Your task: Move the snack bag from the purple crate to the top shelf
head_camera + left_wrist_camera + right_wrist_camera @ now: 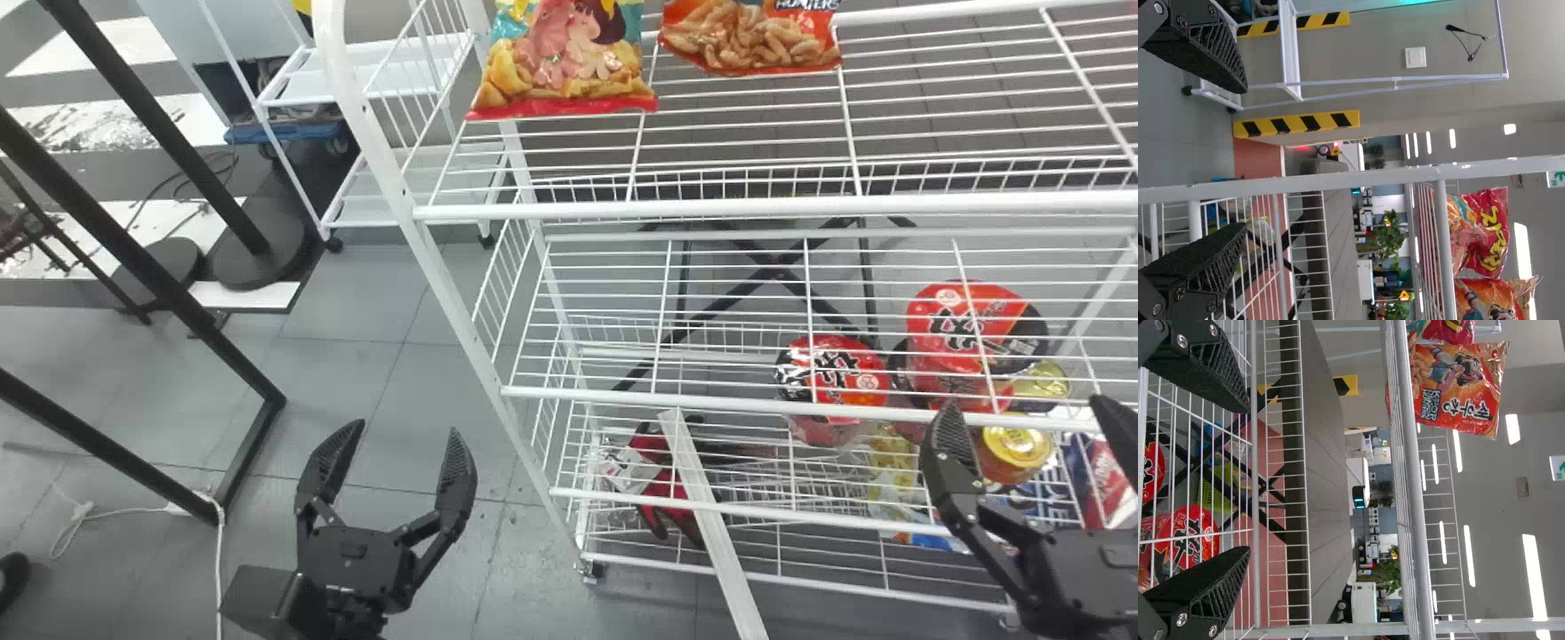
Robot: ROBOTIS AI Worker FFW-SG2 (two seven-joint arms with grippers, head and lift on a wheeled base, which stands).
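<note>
My left gripper [407, 428] stands open left of the white rack, over the floor; in the left wrist view the left gripper [1246, 159] has nothing between its fingers. Open as well, the right gripper [1024, 404] is in front of the rack's lower shelves at the right; the right wrist view shows the right gripper [1249, 480] empty. On the top shelf [765, 210] lean a yellow-red snack bag [569, 62] at the left and an orange snack bag [756, 40] beside it. The orange snack bag [1458, 387] appears sideways in the right wrist view.
Lower shelves hold red noodle cups [834, 378], a yellow-lidded can [1016, 449] and dark red gloves [667, 484]. A white strip [711, 524] slants across the lowest shelves. Black frame bars [133, 258] and a white cart [391, 80] stand to the left.
</note>
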